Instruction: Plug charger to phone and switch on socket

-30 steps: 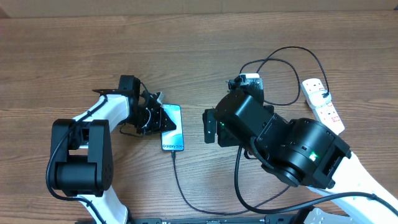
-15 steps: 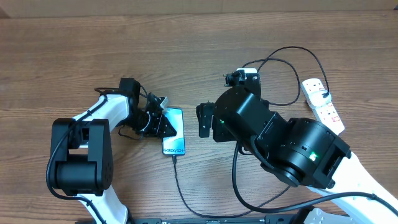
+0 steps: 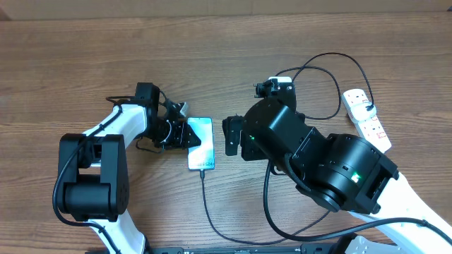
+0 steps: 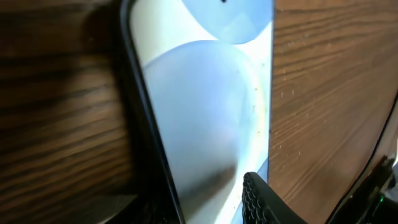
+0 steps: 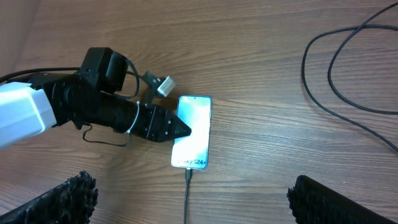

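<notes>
Your left arm folds up from its base and bends at the elbow. Its forearm lies low over the table [image 3: 70, 56], with the left gripper [image 3: 186, 136] pointing sideways at the phone [image 3: 203, 152]. The phone lies flat, screen up, right at that gripper's tips. In the right wrist view the tips taper to a point over the phone's near edge. In the left wrist view one ribbed finger pad [image 4: 261, 200] rests over the lit screen. You cannot tell from these views how far the left jaws are parted, or whether they are pinching the phone.

Your right arm reaches across from the other side. Its wrist is turned so the right gripper [image 5: 200, 198] faces the phone, from high above the table. The right fingers [image 5: 69, 194] are spread wide with nothing between them.

The charger [image 3: 205, 192] has its tip in the phone's end, to the side of the left gripper's tips. The cable runs away from there under the right arm. Another loop of it lies behind the right wrist and runs to the socket [image 3: 369, 118]. The socket sits well behind and to the side of the right gripper.
</notes>
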